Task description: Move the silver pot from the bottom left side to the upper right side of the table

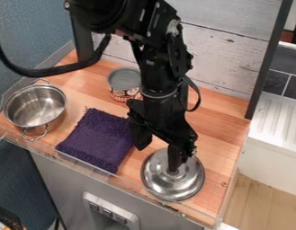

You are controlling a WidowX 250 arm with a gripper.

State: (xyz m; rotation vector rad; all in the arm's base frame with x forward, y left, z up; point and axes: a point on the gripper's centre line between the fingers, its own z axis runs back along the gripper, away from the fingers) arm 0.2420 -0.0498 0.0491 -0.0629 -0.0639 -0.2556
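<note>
my hand [156, 159] is spread wide, holding nothing. silver pot [36, 108]: likely light, rigid, slippery; i should pinch its rim [65, 103].

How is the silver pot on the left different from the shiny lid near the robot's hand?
The pot is a deep, open vessel, while the lid is a shallow disc. The pot has a looped handle on two opposite sides; the lid has none at its rim. The pot stands left of the purple cloth, the lid to its right. Both are round, silvery and shiny.
</note>
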